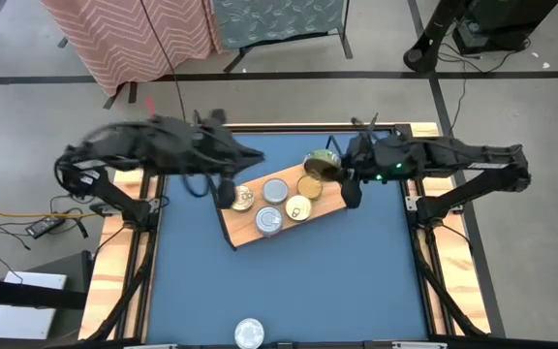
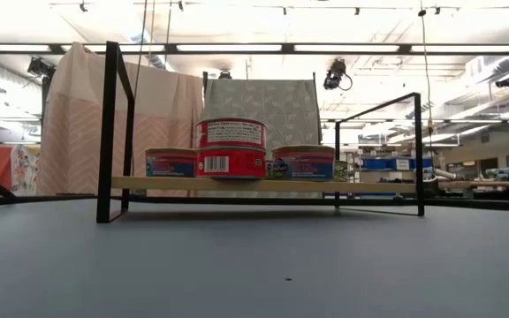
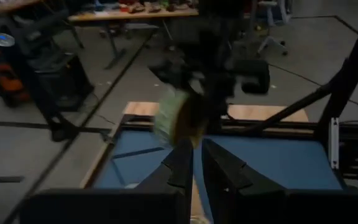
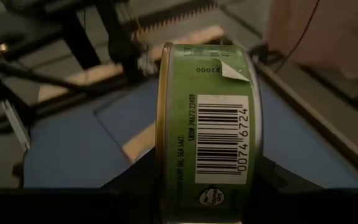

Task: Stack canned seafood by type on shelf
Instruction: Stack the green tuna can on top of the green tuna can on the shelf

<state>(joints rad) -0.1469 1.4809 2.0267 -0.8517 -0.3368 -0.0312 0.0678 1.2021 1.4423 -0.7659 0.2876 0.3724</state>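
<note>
While right gripper [image 1: 329, 167] clamps green can [image 4: 210, 130]; above shelf [image 1: 329, 202] edge

The blue table [image 1: 289, 291] lies open in front of the shelf [image 1: 245, 233], apart from one silver-lidded tin [image 1: 249, 333] near the front edge. On the shelf board, the tins [image 1: 269, 219] crowd the middle, and the black wire end frames [image 2: 113, 132] close off both short ends. Above the far side, the left gripper [image 1: 227, 194] and the right gripper [image 1: 342, 174], holding a green-labelled tin [image 4: 210, 130], block the approach.
</note>
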